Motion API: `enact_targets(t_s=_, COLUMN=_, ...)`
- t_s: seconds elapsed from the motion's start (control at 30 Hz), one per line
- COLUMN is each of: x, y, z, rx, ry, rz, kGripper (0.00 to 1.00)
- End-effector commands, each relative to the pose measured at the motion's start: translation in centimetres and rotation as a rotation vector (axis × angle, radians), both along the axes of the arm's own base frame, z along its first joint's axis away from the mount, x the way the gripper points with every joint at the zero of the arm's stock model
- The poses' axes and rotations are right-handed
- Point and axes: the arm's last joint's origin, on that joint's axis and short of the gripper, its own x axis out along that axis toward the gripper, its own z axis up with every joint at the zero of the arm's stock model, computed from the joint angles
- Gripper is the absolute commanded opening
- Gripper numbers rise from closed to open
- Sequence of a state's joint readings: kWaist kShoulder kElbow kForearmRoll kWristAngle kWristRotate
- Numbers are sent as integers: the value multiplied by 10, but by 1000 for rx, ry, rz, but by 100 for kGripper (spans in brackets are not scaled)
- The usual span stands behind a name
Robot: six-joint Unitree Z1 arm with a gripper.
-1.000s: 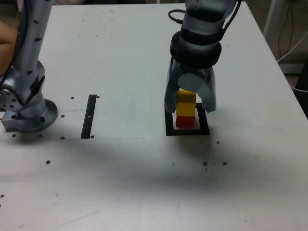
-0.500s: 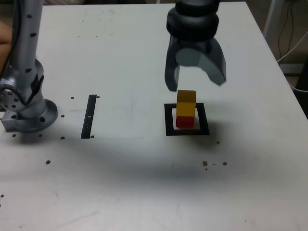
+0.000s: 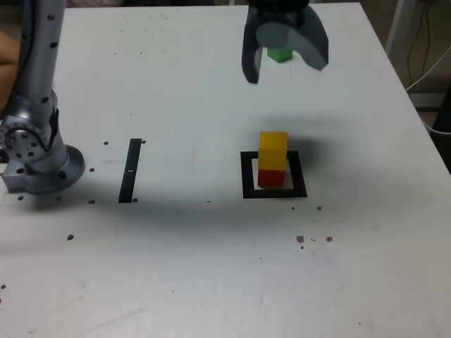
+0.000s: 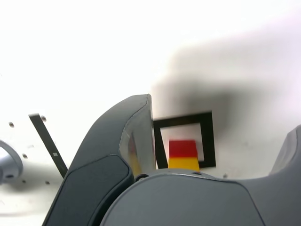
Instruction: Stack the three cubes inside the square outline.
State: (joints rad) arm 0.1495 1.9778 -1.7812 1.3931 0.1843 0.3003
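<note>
A yellow cube (image 3: pixel 273 143) rests on top of a red cube (image 3: pixel 270 176) inside the black square outline (image 3: pixel 246 176). The green cube (image 3: pixel 280 53) lies on the table near its far edge, seen between my fingers. My gripper (image 3: pixel 285 70) hangs open and empty, high above the table and beyond the stack. In the wrist view the red cube (image 4: pixel 182 148) and the yellow cube (image 4: pixel 183 163) show inside the square outline (image 4: pixel 207 139), between my spread fingers (image 4: pixel 124 150).
A thin black strip (image 3: pixel 130 170) lies on the table to the exterior view's left of the outline and shows in the wrist view too (image 4: pixel 47 141). The arm's base (image 3: pixel 39 158) stands at the exterior view's left edge. Cables (image 3: pixel 426 49) hang beyond the table's right edge.
My gripper opened off the yellow cube, rose and drew back toward the table's far edge. The yellow cube stays on the red one.
</note>
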Motion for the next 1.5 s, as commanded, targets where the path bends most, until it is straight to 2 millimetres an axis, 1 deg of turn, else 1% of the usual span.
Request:
enact_targets(t_s=0.0, x=2, y=14, z=-3, rx=3, ry=11, rz=2, kGripper=99)
enact_targets(t_s=0.17, x=-1, y=46, z=-4, rx=15, ry=25, rz=22, kGripper=99)
enact_targets(t_s=0.37, x=-5, y=79, z=-7, rx=26, ry=33, rz=91, kGripper=99)
enact_targets(t_s=0.57, x=1, y=108, z=-12, rx=25, ry=33, rz=110, kGripper=100)
enact_targets(t_s=0.9, x=12, y=163, z=-19, rx=22, ry=20, rz=155, kGripper=100)
enact_targets(t_s=1.1, x=22, y=188, z=-29, rx=9, ry=19, rz=187, kGripper=99)
enact_targets(t_s=1.27, x=27, y=210, z=-42, rx=-23, ry=6, rz=234, kGripper=99)
enact_targets(t_s=1.37, x=27, y=219, z=-46, rx=-31, ry=-2, rz=272, kGripper=99)
enact_targets(t_s=1.47, x=26, y=223, z=-49, rx=-29, ry=-2, rz=314, kGripper=99)
